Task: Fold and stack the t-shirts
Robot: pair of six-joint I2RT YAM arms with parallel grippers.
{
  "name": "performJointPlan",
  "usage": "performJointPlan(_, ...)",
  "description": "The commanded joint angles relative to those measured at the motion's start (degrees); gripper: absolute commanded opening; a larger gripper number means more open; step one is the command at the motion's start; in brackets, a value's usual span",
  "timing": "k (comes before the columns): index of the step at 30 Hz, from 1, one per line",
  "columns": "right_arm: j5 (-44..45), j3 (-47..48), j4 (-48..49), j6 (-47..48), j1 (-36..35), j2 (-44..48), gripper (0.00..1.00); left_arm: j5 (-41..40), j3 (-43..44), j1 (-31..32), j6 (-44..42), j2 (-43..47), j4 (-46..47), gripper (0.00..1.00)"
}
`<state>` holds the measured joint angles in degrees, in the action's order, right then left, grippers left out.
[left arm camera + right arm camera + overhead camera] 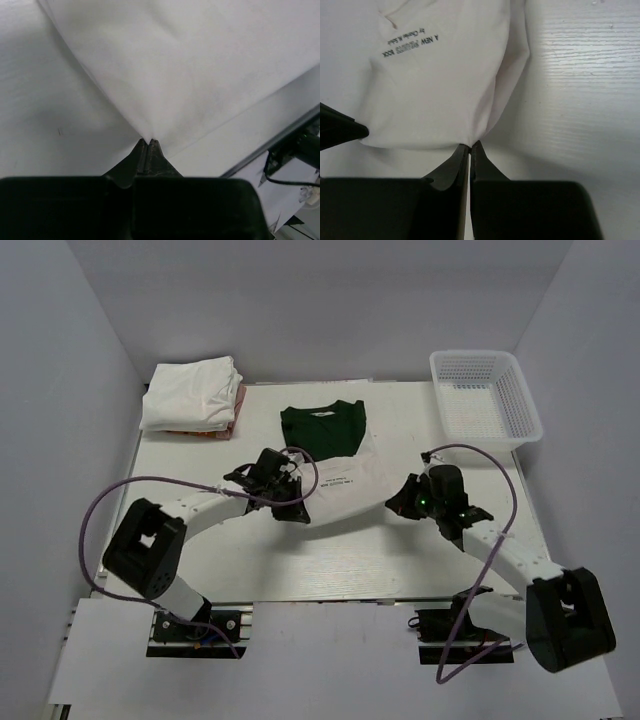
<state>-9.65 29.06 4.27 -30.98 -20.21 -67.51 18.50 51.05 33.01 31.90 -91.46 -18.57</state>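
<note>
Fold step in hand: cream-white cloth t-shirt with a dark green collar end lies mid-way on the white surface (pixel 330 565), long axis near-to-far, collar pointing away from the arms. Left hand (pixel 298 508) and right hand (pixel 397 502) are each pinched tight on a near hem corner. Next, probably: lift both corners together and carry them toward the collar.

A: What is recorded at the centre?
B: A cream-white t-shirt (pixel 342 476) is laid out, its dark green collar end farthest away. Black lettering (pixel 412 42) is seen on the cream front. Both near corners are pinched.
A: And far left?
B: Folded white t-shirts (pixel 192 390) are stacked upon an orange-pink one (pixel 215 431).
</note>
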Motion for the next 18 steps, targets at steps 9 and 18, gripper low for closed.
performJointPlan(9,-0.2,4.9,-13.2,2.0,-2.6,18.7,0.0,-0.6,2.4,1.2,3.9,19.4,-8.4,0.0)
performJointPlan(18,6.1,15.1,-7.9,2.8,-2.2,9.3,0.0,-10.9,16.2,0.1,4.5,13.3,-11.2,0.0)
